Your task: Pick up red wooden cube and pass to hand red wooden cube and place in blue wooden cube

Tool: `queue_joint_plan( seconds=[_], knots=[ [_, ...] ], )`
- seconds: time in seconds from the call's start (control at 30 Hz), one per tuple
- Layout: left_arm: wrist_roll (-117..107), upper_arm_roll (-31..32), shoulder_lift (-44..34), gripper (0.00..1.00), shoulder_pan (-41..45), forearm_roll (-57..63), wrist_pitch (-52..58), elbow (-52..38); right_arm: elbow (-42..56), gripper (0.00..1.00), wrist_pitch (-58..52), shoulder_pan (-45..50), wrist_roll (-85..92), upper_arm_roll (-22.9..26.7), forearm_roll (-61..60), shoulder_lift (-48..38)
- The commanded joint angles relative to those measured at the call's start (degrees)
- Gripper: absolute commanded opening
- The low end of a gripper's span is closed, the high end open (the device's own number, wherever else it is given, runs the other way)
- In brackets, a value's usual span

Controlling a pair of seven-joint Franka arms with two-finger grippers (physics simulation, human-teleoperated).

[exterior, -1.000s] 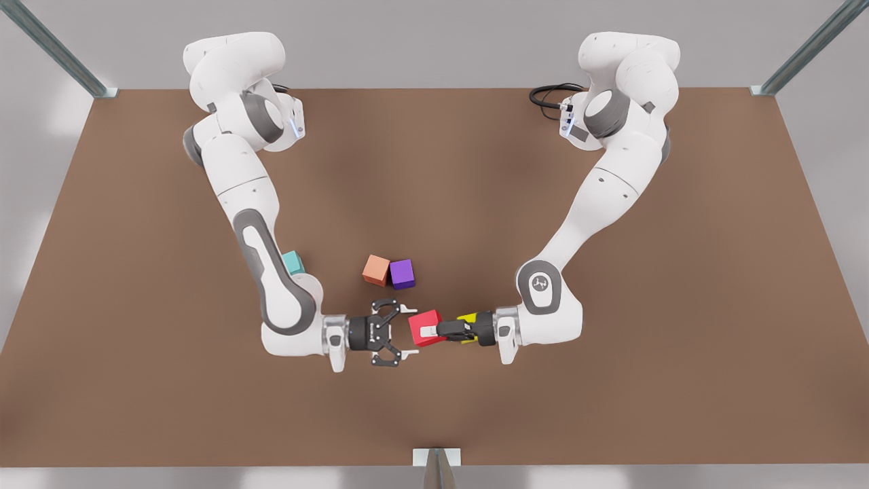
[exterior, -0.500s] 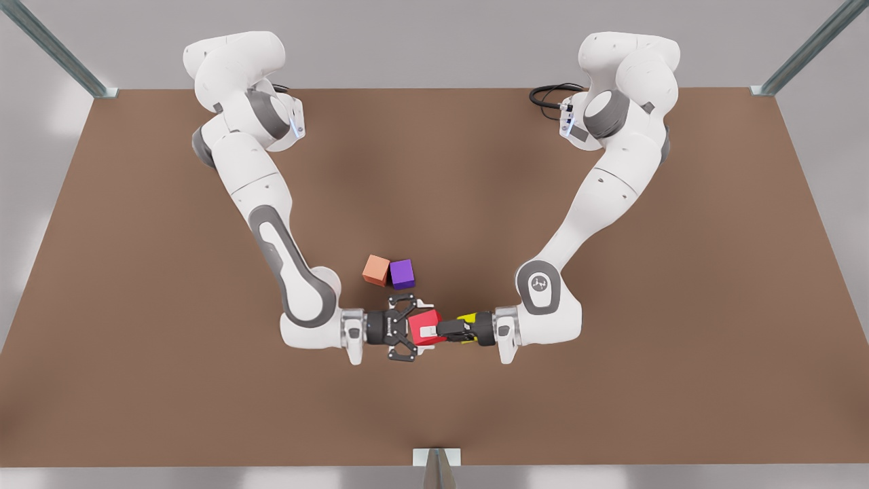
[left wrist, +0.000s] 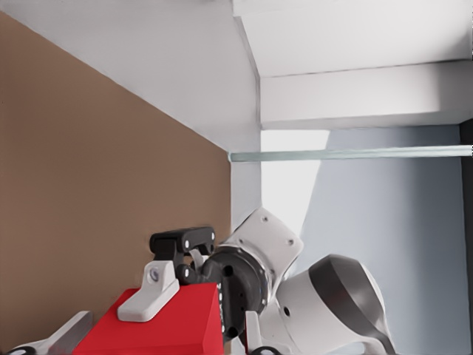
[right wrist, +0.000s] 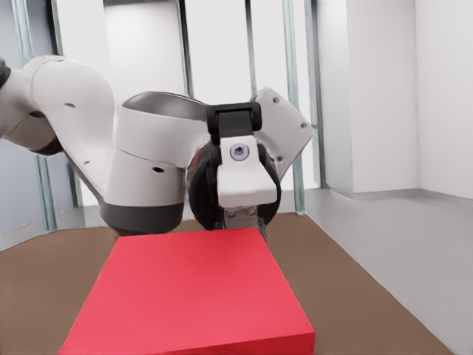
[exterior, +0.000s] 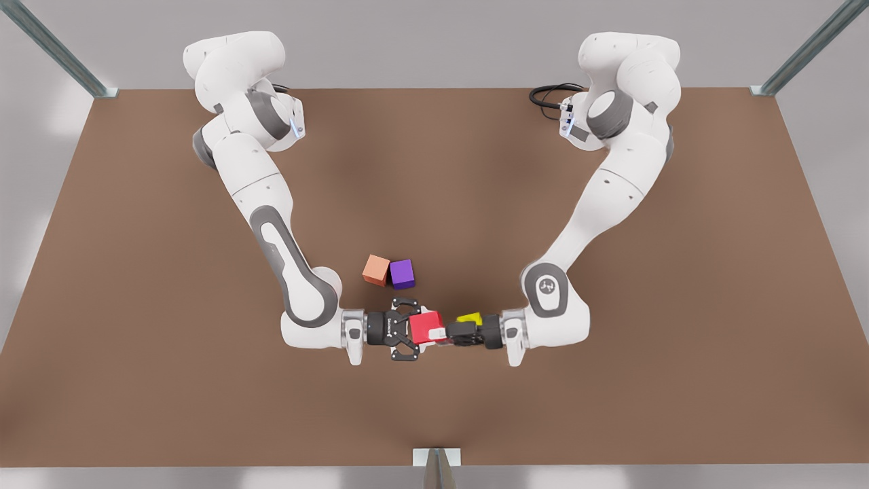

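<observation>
Red is the colour of the red wooden cube (exterior: 424, 326). It hangs above the brown tabletop (exterior: 611, 380) at about 6 o'clock from the tabletop's middle, between the two pincers.

The right pincer (exterior: 415, 329) reaches in from 9 o'clock in the front view. Its fingers are clamped on the cube, one at the cube's 12 o'clock side and one at its 6 o'clock side. In the left wrist view one of its white pads (left wrist: 148, 299) lies flat on a face of the cube (left wrist: 159, 333).

The left pincer (exterior: 441, 333) comes in from 3 o'clock. Its fingers stand one over the other and are apart. The upper pad sits just over the cube's edge at 3 o'clock. In the right wrist view this pad (right wrist: 246, 180) shows beyond the far edge of the cube (right wrist: 192, 296), a little above its top face.

A yellow cube (exterior: 470, 318) lies on the tabletop just beside the left pincer, at its 1 o'clock. A salmon-orange cube (exterior: 375, 269) and a purple cube (exterior: 402, 274) touch each other at 11 o'clock from the red cube, near it but apart.

A round emblem (exterior: 543, 285) is on the left arm's elbow, and small white marks are on the body of the right pincer. Neither can be read.
</observation>
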State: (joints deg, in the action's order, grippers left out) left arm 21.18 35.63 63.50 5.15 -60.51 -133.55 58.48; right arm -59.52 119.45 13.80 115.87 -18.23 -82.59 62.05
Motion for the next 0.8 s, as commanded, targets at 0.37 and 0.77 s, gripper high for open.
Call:
queue_joint_plan(
  seconds=[0.37,0.77],
  knots=[
    [-21.09,0.32,-21.40,1.00,-24.58,77.20,54.36,0.15,-0.07,0.55,-10.46,-2.11,-19.62,20.77,30.37,-5.09],
    [-21.71,-34.75,-43.11,1.00,-6.38,58.81,44.07,17.89,-21.94,0.54,-12.67,3.60,-74.12,25.17,84.43,-26.79]
  ],
)
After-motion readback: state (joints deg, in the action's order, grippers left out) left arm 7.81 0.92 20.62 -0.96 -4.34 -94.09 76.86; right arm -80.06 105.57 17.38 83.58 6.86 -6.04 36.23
